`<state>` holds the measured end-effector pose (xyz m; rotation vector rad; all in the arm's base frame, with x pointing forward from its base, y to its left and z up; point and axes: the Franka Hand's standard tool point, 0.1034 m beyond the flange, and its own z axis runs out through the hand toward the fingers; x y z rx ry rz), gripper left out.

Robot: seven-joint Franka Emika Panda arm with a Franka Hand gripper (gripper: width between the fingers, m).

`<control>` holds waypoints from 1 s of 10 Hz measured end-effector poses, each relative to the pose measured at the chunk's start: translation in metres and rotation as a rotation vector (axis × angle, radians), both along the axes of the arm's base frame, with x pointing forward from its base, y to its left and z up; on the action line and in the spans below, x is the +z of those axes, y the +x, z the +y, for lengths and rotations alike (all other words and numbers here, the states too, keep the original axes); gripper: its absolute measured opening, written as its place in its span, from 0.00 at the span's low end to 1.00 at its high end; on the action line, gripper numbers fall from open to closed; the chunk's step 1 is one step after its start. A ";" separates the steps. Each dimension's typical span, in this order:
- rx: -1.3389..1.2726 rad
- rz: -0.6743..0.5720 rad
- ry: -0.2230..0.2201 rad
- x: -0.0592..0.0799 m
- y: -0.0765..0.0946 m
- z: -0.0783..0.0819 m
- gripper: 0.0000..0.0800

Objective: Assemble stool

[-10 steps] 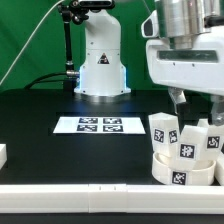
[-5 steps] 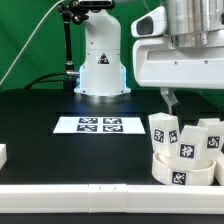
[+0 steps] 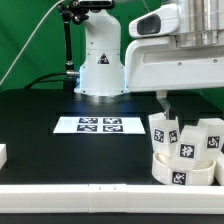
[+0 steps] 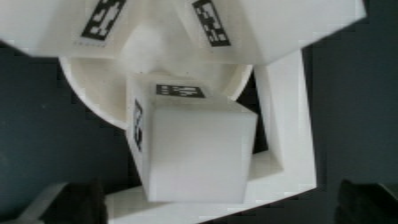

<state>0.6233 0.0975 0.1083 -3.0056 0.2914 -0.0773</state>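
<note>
1. Hand [image 3: 168,104]: released, jaws spread wide. It grasps nothing. Only one dark fingertip [image 3: 166,101] shows clearly in the exterior view; in the wrist view two dark finger ends sit at the frame's corners, apart from the white parts.
2. Contact: the visible fingertip hangs just above the upright legs; whether it touches one cannot be told.
3. Arm: the large white wrist housing [image 3: 165,55] fills the upper part of the exterior view's right, pointing straight down over the stool parts. The arm's white base [image 3: 100,65] stands at the far edge of the tabletop.
4. Stool seat [image 3: 178,170]: low round white disc with a square tag on its side, lying on the black tabletop [image 3: 60,95] at the exterior view's right, near the front edge.
5. Stool legs [image 3: 186,140]: short chunky white blocks with tags, clustered upright on and against the seat. The wrist view shows one blocky leg [image 4: 192,148] close to the camera.
6. Marker board [image 3: 99,125]: flat white sheet with tags, lying mid-tabletop, well apart from the stool parts.
7. White bar [image 3: 70,190]: edges the tabletop's front.
</note>
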 end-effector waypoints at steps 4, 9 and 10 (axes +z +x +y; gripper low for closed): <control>0.300 -0.048 -0.029 -0.002 0.003 -0.004 0.81; 0.765 -0.056 -0.088 -0.008 0.001 -0.013 0.81; 0.835 -0.045 -0.094 -0.009 0.001 -0.016 0.81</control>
